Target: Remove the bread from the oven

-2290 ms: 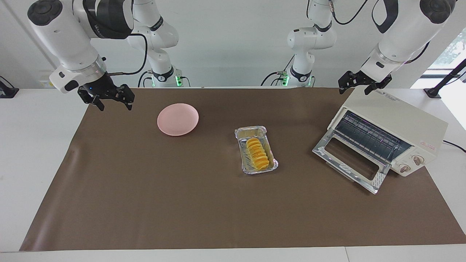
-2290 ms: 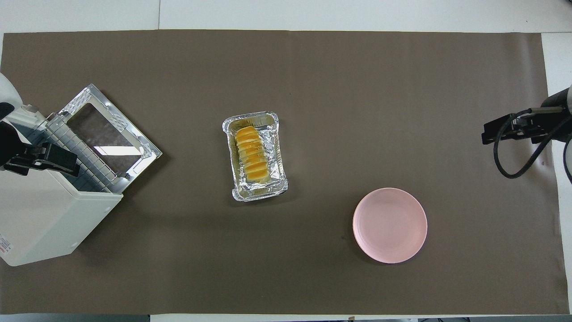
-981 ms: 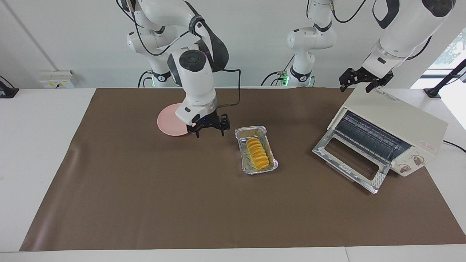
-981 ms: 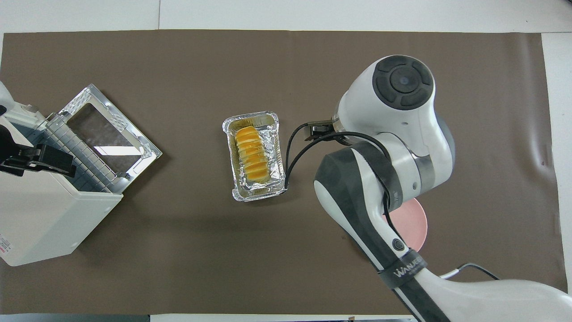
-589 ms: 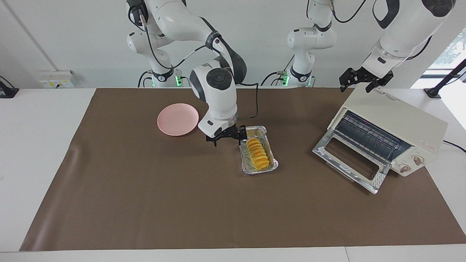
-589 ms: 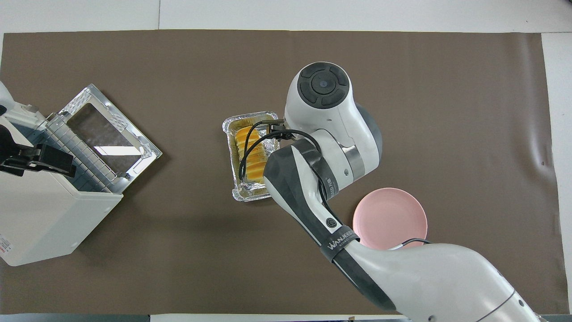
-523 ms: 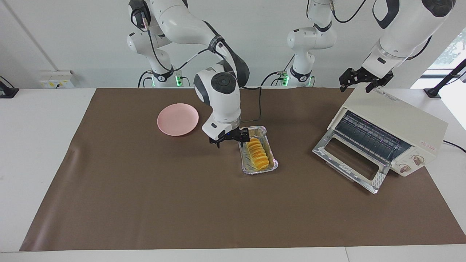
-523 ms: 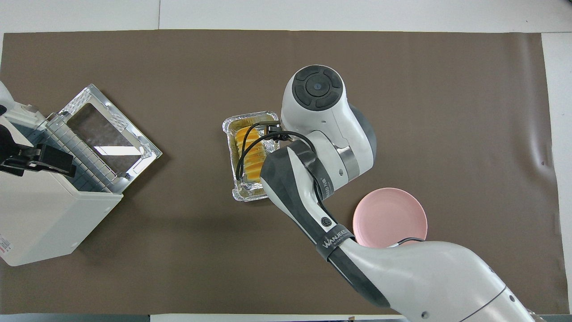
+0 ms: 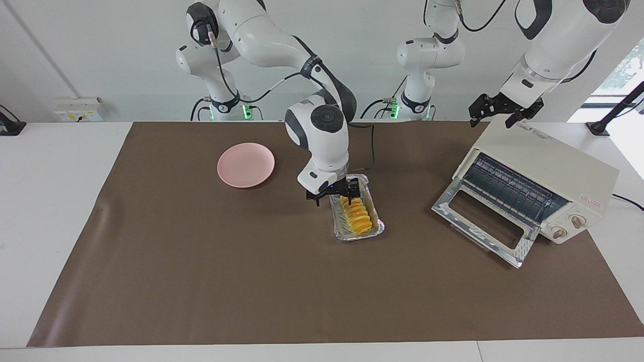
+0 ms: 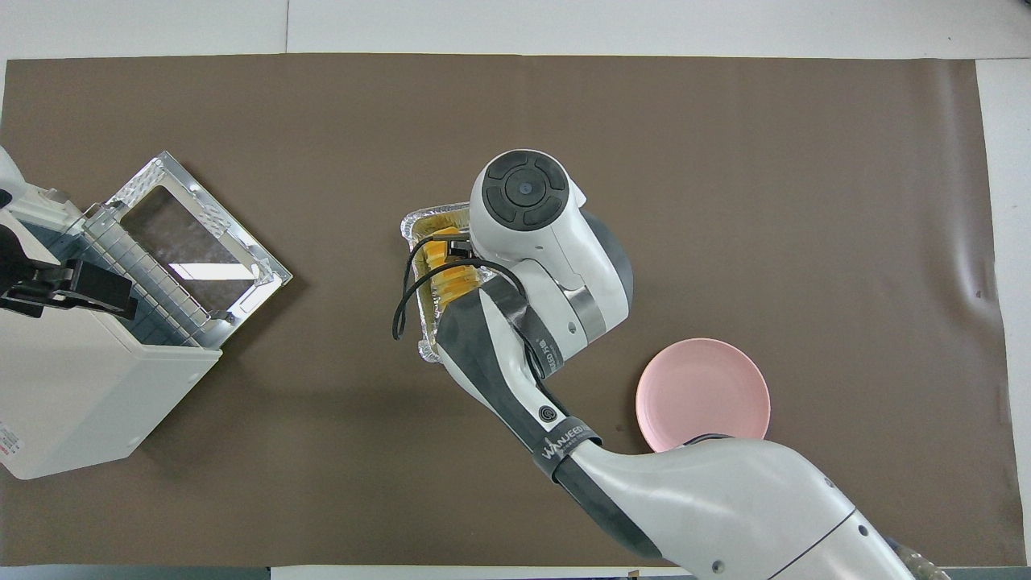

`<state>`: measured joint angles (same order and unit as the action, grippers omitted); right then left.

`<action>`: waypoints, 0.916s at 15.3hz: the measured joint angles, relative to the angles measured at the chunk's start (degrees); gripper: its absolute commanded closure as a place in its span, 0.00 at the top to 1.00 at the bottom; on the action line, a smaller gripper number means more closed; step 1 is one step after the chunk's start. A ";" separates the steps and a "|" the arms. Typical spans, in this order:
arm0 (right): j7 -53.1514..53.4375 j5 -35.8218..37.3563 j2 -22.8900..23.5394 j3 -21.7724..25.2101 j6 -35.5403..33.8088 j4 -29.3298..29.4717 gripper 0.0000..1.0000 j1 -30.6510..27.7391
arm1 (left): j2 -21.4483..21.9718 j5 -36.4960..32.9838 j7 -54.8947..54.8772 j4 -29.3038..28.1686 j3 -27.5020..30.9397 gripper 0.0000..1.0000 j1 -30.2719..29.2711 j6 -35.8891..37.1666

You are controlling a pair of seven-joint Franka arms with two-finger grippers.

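The golden ridged bread (image 9: 356, 217) lies in a silver foil tray (image 9: 358, 234) on the brown mat, outside the oven. My right gripper (image 9: 336, 197) is open and hangs low over the tray's end farther from the robots, fingers on either side of the bread's end; I cannot tell if they touch it. In the overhead view the right arm hides most of the bread (image 10: 437, 250) and tray (image 10: 415, 219). The cream oven (image 9: 546, 161) stands at the left arm's end, its door (image 9: 483, 221) dropped open and its rack bare. My left gripper (image 9: 495, 119) waits open over the oven's top.
A pink plate (image 9: 246, 165) sits empty toward the right arm's end, also in the overhead view (image 10: 709, 387). The oven (image 10: 80, 387) and its open door (image 10: 193, 234) take up the left arm's end of the mat.
My right arm has swung in from its end of the table, past the pink plate, and lowered its open gripper over the tray. The left arm, bread and tray have not moved.
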<state>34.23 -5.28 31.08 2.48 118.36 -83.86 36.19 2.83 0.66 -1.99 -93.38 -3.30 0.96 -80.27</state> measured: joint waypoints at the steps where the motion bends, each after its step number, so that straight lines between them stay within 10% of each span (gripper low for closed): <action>1: 0.00 0.00 0.20 0.00 0.35 -0.15 1.00 0.09 | 0.00 0.00 0.00 0.00 0.00 1.00 0.00 0.00; 14: 0.00 0.00 1.22 0.00 8.27 -6.82 0.90 0.25 | 0.00 0.00 0.00 0.00 0.01 1.00 0.00 0.00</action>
<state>34.23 -5.28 32.29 2.48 126.63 -90.69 36.44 2.83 0.66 -1.99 -93.38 -3.29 0.96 -80.27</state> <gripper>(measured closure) 0.053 0.000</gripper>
